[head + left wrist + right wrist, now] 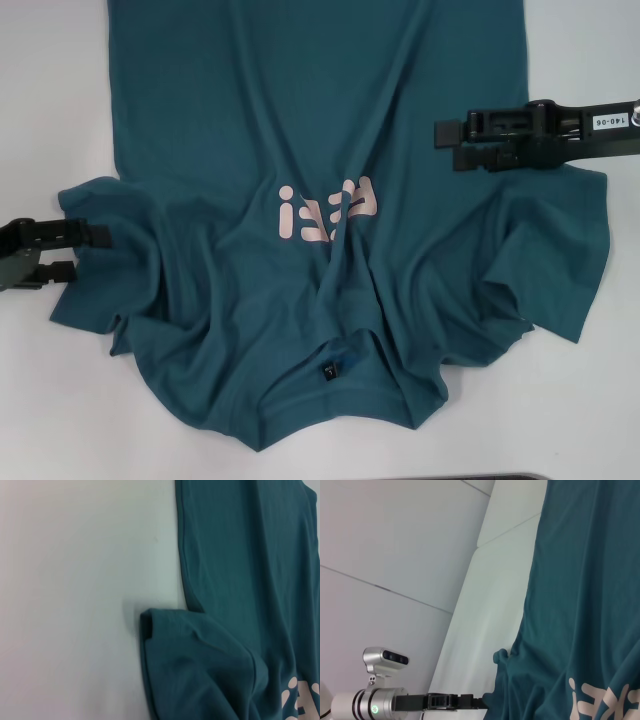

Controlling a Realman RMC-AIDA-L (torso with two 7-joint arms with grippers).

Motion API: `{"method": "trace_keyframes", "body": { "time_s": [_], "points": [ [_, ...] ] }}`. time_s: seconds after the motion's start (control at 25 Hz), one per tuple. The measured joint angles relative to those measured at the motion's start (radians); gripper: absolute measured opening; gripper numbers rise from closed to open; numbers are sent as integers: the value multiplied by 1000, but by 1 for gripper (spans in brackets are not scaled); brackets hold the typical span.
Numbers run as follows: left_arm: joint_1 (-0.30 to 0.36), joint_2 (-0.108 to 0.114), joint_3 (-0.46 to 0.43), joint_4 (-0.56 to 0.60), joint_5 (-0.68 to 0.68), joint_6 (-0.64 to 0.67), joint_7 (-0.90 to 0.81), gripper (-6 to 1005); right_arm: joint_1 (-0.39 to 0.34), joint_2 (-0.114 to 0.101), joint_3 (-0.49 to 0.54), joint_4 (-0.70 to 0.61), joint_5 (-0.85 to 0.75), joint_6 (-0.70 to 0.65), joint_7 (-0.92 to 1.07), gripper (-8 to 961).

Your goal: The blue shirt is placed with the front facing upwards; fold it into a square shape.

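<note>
The white surface (pixel 60 100) carries the blue shirt (pixel 300 150), which lies front up and covers most of the head view. Its collar end is nearest the robot and its body runs away past the far edge of the view. The cloth is rumpled, with long creases running through the chest and both short sleeves bunched up at the sides.

The right tool (pixel 448 145) reaches in from the right, over the shirt just above the right sleeve. Its two black fingers lie parallel with a gap between them, released and holding no cloth.

The left tool (pixel 88 252) sits low at the left edge of the surface. Its fingers are spread apart at the edge of the left sleeve (pixel 195 670), one tip at the sleeve's hem, nothing clenched between them. The right wrist view shows this tool (pixel 482 702) meeting the shirt's edge.

Pale pink lettering (pixel 328 208) crosses the chest. A small black neck tag (pixel 331 371) sits inside the collar.
</note>
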Motion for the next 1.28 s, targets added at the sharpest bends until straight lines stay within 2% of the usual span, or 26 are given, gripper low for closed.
{"method": "trace_keyframes", "body": {
  "time_s": [0.56, 0.84, 1.28],
  "points": [
    [-4, 0, -5, -29, -7, -18, -8, 933, -1, -2, -1, 4, -2, -4, 1, 945],
    [-7, -23, 2, -26, -1, -33, 1, 932, -1, -2, -1, 4, -4, -4, 1, 945],
    [-17, -37, 31, -27, 0, -13, -5, 933, -6, -2, 8, 4, -2, -3, 0, 945]
  ]
}}
